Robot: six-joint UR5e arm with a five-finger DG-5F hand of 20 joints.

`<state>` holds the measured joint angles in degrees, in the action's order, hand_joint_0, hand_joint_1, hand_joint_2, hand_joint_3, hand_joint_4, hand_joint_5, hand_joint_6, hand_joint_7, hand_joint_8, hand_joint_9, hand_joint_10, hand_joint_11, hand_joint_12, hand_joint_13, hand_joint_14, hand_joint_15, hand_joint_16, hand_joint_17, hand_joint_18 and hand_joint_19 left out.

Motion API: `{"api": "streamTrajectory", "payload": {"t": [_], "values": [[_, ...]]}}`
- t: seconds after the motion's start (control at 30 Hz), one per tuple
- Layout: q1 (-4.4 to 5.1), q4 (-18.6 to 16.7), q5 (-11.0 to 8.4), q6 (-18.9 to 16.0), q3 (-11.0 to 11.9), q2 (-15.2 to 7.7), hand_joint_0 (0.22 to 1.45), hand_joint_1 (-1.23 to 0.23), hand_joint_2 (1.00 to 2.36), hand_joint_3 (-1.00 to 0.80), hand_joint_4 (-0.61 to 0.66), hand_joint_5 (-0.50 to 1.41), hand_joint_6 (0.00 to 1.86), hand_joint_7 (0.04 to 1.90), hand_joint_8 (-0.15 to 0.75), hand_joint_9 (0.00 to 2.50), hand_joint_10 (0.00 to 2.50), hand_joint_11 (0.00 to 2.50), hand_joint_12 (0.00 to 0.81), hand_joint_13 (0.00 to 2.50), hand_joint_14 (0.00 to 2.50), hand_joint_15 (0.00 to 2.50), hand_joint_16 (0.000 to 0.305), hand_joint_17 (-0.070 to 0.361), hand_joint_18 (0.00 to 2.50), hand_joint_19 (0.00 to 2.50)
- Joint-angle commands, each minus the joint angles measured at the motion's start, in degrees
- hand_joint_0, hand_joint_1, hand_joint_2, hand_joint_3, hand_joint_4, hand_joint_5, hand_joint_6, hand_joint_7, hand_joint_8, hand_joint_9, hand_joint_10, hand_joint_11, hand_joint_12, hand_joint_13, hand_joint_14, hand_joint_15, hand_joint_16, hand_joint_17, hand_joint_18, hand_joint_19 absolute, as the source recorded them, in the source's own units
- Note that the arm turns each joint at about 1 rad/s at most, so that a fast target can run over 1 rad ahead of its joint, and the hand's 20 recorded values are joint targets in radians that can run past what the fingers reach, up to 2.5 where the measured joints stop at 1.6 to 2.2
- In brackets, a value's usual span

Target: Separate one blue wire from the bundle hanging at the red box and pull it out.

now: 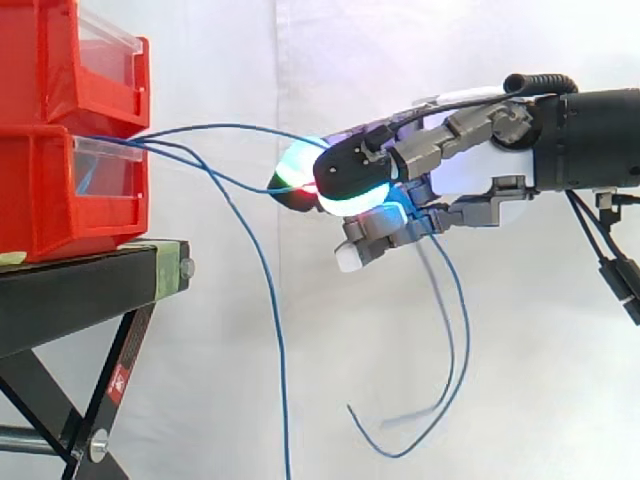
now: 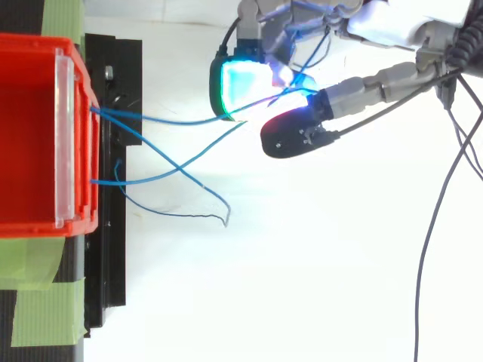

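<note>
Hand (image 1: 450, 150) right of stacked red bins (image 1: 50, 190), well apart from them. Fingers curled, pinching two blue wires (image 1: 230, 126) between glowing pads. Both wires ran near-level from front of lower bin to hand, converging in top view; their tails hung below hand. Third wire (image 1: 282, 380) dropped free from bin, clear of hand. Bins sat on black stand (image 1: 90, 280).
</note>
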<state>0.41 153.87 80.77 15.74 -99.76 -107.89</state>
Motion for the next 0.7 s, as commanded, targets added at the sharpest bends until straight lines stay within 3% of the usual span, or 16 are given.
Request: {"api": "streamTrajectory", "payload": {"t": [0.0, 0.23, 0.3, 0.5, 0.67], "values": [[0.03, 0.12, 0.0, -0.1, 0.0, -0.04, 0.77, -0.95, 1.03, -0.09, 0.07, -0.29, 0.71, 1.24, 0.232, 0.13, 0.69, 1.81, 0.336, 0.33, 0.93, 1.51, 0.046, 0.103, 0.3, 0.86], [0.03, 0.03, 0.0, -0.1, 0.0, -0.04, 0.71, -0.97, 1.03, -0.18, 0.12, -0.26, 0.68, 1.25, 0.264, 0.23, 0.64, 1.79, 0.341, 0.44, 0.78, 1.55, 0.047, 0.107, 0.39, 0.84], [0.12, 0.12, 0.0, -0.1, 0.0, 0.05, 0.65, -0.96, 1.02, -0.28, 0.17, -0.24, 0.66, 1.26, 0.293, 0.39, 0.47, 1.86, 0.356, 0.56, 0.64, 1.63, 0.049, 0.11, 0.45, 0.84], [0.03, 0.12, 0.0, -0.1, 0.0, 0.05, 0.56, -0.88, 1.0, -0.49, 0.2, -0.23, 0.65, 1.25, 0.314, 0.49, 0.44, 1.86, 0.378, 0.64, 0.57, 1.64, 0.053, 0.119, 0.47, 0.87], [0.03, 0.12, 0.0, -0.1, 0.0, -0.04, 0.52, -0.82, 1.0, -0.5, 0.23, -0.22, 0.64, 1.27, 0.33, 0.59, 0.38, 1.87, 0.389, 0.72, 0.48, 1.67, 0.055, 0.123, 0.51, 0.87]]}}
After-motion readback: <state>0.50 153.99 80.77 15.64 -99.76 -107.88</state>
